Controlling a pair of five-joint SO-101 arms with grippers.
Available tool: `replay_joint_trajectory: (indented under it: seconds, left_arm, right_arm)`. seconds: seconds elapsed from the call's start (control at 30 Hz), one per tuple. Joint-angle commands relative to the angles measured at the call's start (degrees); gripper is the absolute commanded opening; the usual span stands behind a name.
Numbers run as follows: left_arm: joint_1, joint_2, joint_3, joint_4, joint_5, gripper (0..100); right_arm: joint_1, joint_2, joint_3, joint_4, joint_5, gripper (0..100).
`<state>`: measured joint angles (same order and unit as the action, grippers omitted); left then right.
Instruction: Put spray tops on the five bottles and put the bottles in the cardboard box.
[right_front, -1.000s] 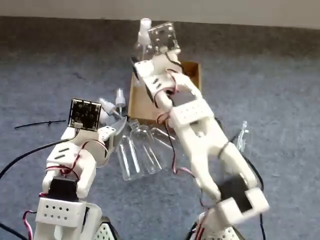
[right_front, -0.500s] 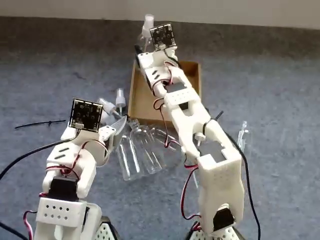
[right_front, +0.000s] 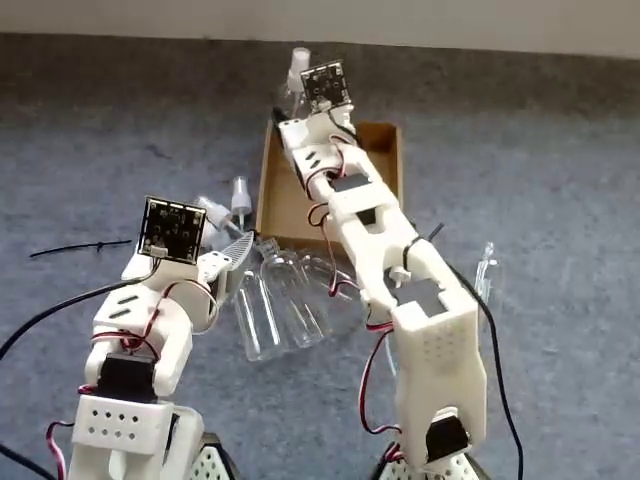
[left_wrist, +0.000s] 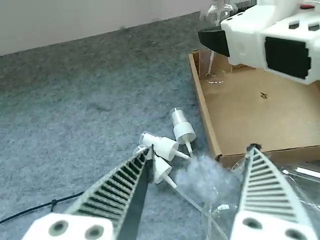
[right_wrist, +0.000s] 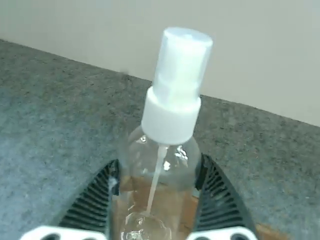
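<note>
Right hand (right_wrist: 157, 180): clamped around the body of a clear plastic bottle with a white spray top (right_wrist: 161, 160).
Bottle: upright at the far corner of the shallow brown cardboard box (right_front: 285, 205).
Change: the right arm has stretched flatter over the box; the left arm has not moved.
Left hand (left_wrist: 198, 155): wide open, empty, above loose white spray tops (left_wrist: 165, 147).
Meaning: release looks near, while the uncapped clear bottles (right_front: 275, 300) on the grey bench (right_front: 120, 130) still lack tops.

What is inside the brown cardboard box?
Bare box floor and the capped clear plastic bottle, held by the right gripper at a far corner; its arm covers the rest.
</note>
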<state>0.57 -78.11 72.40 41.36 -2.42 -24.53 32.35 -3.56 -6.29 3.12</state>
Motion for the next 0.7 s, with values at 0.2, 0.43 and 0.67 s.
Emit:
replay_joint_trajectory:
  seconds: [0.2, 0.43, 0.67]
  left_arm:
    - [-0.66, -0.13, -0.40, -1.23, -0.35, 27]
    - [-0.66, -0.13, -0.40, -1.23, -0.35, 27]
    - [-0.66, -0.13, -0.40, -1.23, -0.35, 27]
  right_arm:
    - [0.92, -1.45, 7.78, -9.71, 0.62, 0.5]
    - [1.19, -1.27, 7.96, -9.80, 0.62, 0.9]
    - [0.13, -1.27, 8.13, -9.71, 7.30, 13.8]
